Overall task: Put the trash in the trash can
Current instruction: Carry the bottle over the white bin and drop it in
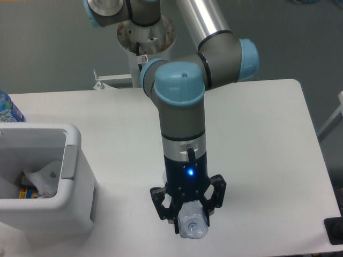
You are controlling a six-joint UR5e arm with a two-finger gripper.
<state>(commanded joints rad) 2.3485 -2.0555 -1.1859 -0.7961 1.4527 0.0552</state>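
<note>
The arm has grey link housings, light blue joint caps and a polished silver upper tube. The wrist section is black with a silver band above it; one small blue indicator light shows on it. The gripper is black. The bottle between its fingers is clear, with a bluish-white tint. The table is plain white. The bin is white with a grey patch on its rim. Inside it lies a translucent white wrapper beside yellow, red and blue printed material. The bottle at the left edge carries a blue-and-white label. The background is dull grey.
</note>
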